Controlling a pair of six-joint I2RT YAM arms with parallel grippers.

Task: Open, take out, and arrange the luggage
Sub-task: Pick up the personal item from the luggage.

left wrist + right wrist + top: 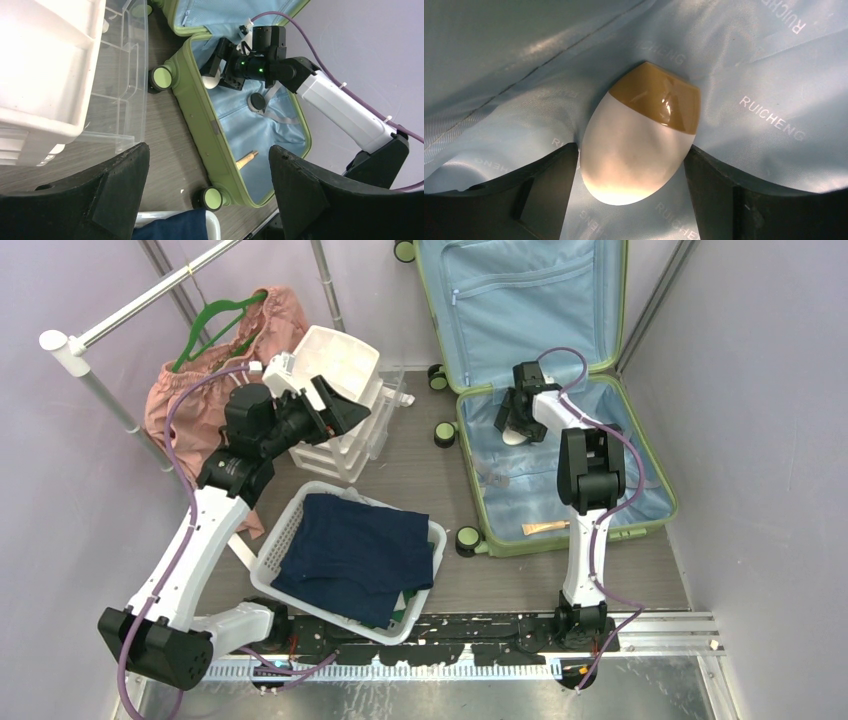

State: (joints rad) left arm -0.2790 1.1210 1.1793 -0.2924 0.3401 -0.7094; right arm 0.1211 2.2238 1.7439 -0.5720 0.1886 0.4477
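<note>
The light-green luggage (560, 537) lies open on the floor at right, its lid leaning against the back wall and its blue lining showing. My right gripper (515, 425) is down in the lower half. In the right wrist view its fingers (559, 175) press both sides of a white egg-shaped bottle (634, 135) with a brown cap, which rests on the lining. My left gripper (345, 405) hangs open and empty beside the drawer unit. From the left wrist view it (207, 147) looks down on the luggage rim (197, 107) and the right arm.
A tan tube (545, 528) lies in the luggage near its front edge, and a black disc (257, 101) rests on the lining. A white basket (270, 550) holds navy cloth (355, 555). A white drawer unit (340, 360) stands behind it. Pink clothing (190, 390) hangs on the rack at left.
</note>
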